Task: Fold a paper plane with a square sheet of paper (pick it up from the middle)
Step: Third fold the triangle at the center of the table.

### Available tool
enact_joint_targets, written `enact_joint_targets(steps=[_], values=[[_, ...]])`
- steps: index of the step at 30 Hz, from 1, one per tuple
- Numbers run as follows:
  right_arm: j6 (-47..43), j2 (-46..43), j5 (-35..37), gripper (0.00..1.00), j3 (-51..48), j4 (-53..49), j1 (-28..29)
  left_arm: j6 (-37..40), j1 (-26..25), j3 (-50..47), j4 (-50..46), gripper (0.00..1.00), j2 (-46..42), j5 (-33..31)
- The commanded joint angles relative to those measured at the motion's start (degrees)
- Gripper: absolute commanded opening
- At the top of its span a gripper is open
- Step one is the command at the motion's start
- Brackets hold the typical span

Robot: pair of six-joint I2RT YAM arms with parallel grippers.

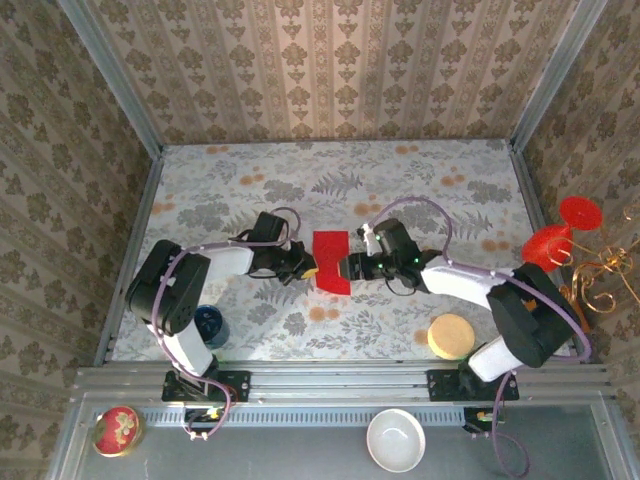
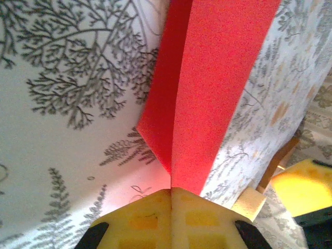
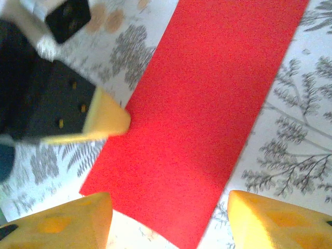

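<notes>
The red sheet of paper (image 1: 331, 262) lies mid-table as a narrow rectangle, folded along a lengthwise crease. My left gripper (image 1: 309, 270) comes from the left and is shut on the paper's near-left edge. In the left wrist view the yellow pads (image 2: 150, 218) meet with the creased red paper (image 2: 207, 93) pinched at their tips. My right gripper (image 1: 348, 268) stands open at the paper's right side. In the right wrist view its two yellow fingertips (image 3: 62, 223) straddle the near end of the paper (image 3: 207, 114), with the left gripper's finger (image 3: 106, 119) at the paper's edge.
A blue cup (image 1: 209, 325) sits near the left arm's base and a cream round disc (image 1: 451, 336) near the right arm's. Red round glasses (image 1: 560, 235) and a gold wire stand (image 1: 600, 275) are at the right wall. A white bowl (image 1: 396, 440) and red tin (image 1: 117, 430) rest below the rail.
</notes>
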Motion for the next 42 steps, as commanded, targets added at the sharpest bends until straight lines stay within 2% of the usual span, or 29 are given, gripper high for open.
enact_joint_targets(steps=[1,4,8,11,14,18,22,25,35,39,42], values=[[-11.10,-3.05,5.48,0.65,-3.24,7.55,2.90,-3.43,-0.39,0.83,-0.08,0.01,-1.97,-0.21],[-16.16,-3.15,6.97,0.66,-4.14,9.73,5.74,-4.40,-0.54,1.09,-0.24,0.01,-2.17,-0.22],[-24.70,-1.77,9.15,0.68,-7.99,18.88,10.74,-4.19,-0.89,1.66,-0.98,0.02,-2.33,-0.23],[-29.12,0.65,10.25,0.69,-8.17,21.35,13.11,-3.23,-1.44,2.32,-2.46,0.02,-2.46,-2.42],[-33.19,3.69,11.36,0.68,-7.99,23.43,14.74,-3.68,-1.44,2.06,-2.21,0.02,-2.43,-2.41],[-39.93,6.16,11.48,0.62,-6.74,21.51,15.19,-4.07,-1.44,1.97,-2.40,0.02,-2.52,-2.23],[-45.23,7.35,15.53,0.60,-6.28,21.27,15.24,-3.77,-1.53,2.15,-3.02,0.02,-2.35,-2.58],[-46.02,8.10,16.45,0.59,-6.77,23.56,15.19,-3.98,-1.62,2.19,-3.01,0.02,-2.26,-2.66],[-45.84,8.78,16.50,0.41,-7.09,27.75,15.24,-3.76,-1.71,2.32,-3.24,0.02,-2.09,-2.32],[-44.87,8.57,16.17,0.40,-7.29,28.58,15.22,-3.85,-1.87,2.15,-2.94,0.02,-2.00,-2.32],[-44.22,8.65,16.15,0.34,-7.31,29.11,15.25,-3.96,-1.96,2.12,-2.74,0.02,-1.86,-2.15]])
